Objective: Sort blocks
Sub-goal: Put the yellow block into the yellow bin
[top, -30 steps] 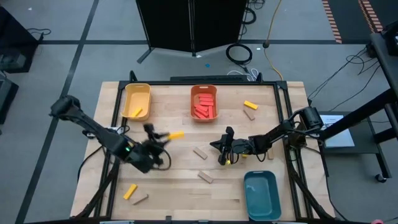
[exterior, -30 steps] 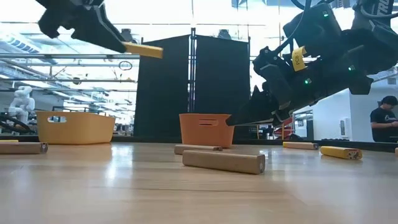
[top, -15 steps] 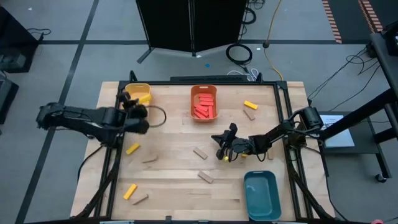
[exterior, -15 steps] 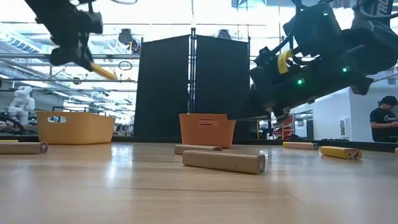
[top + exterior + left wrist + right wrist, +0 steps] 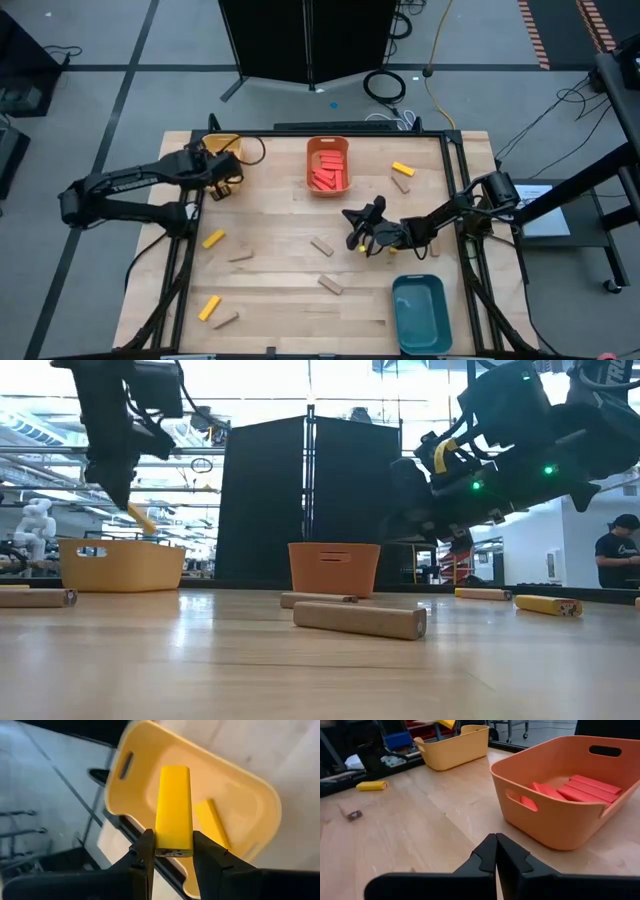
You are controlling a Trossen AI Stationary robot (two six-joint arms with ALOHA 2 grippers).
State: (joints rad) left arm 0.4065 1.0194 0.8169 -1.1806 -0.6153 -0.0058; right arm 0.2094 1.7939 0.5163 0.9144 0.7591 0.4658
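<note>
My left gripper (image 5: 215,172) hangs over the yellow bin (image 5: 228,146) at the table's far left, shut on a yellow block (image 5: 173,810). In the low view this block (image 5: 140,517) pokes out below the fingers, just above the bin's rim (image 5: 120,545). A second yellow block (image 5: 212,822) lies on the bin's floor. My right gripper (image 5: 352,218) is shut and holds nothing, low over mid-table, near the orange bin (image 5: 560,815) with red blocks (image 5: 580,790) in it. Loose tan blocks (image 5: 321,245) and yellow blocks (image 5: 213,239) lie flat on the table. My left gripper pinches the yellow block's two long sides (image 5: 172,847) between its two fingers (image 5: 146,851), close to one end. The fingers slant down from above and lie along the block. The block is lifted clear, tilted, its free end pointing down into the yellow bin.
A teal bin (image 5: 420,312) stands at the near right. Further loose blocks: yellow (image 5: 402,168) and tan (image 5: 401,183) at the far right, tan (image 5: 330,284) in the middle, yellow (image 5: 208,307) and tan (image 5: 226,320) at the near left.
My left gripper has swung from mid-table toward the far left corner with the yellow block, tipping from nearly level to slanting down, and now hangs over the yellow bin. My right gripper has stayed in place while its wrist rolled a little.
</note>
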